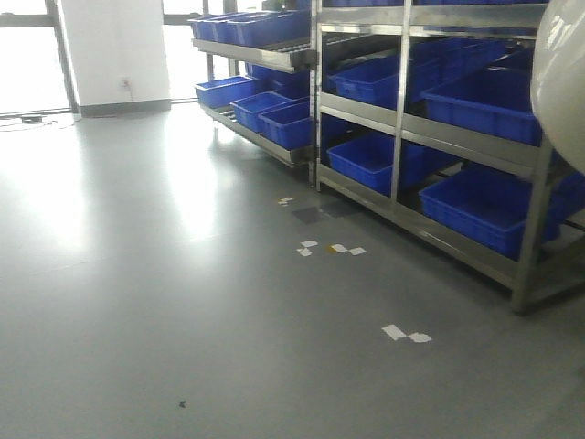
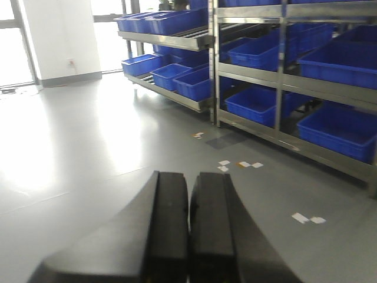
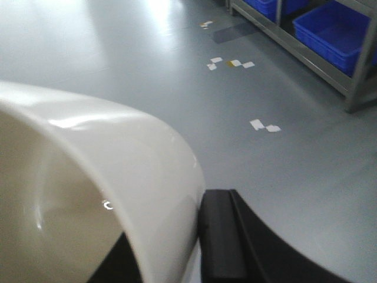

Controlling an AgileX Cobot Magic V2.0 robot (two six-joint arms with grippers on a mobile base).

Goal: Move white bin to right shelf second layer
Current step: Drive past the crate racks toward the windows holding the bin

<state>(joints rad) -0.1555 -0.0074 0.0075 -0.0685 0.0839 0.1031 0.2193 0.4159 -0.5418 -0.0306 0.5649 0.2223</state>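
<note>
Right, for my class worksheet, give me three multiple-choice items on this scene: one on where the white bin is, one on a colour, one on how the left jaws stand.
1. Where is the white bin?
A. Inside a cardboard box
B. Stacked on a trolley
C. Held in the air by the right gripper

2. What colour are the crates on the steel racks?
A. Blue
B. Red
C. Green

3. How do the jaws of the left gripper stand?
A. Wide open
B. Closed together, nothing between them
C. Closed on a crate

Answers:
1 C: the right wrist view shows the bin's wall clamped between the jaws.
2 A: every crate in view is blue.
3 B: the left wrist view shows the two black jaws meeting, empty.
</note>
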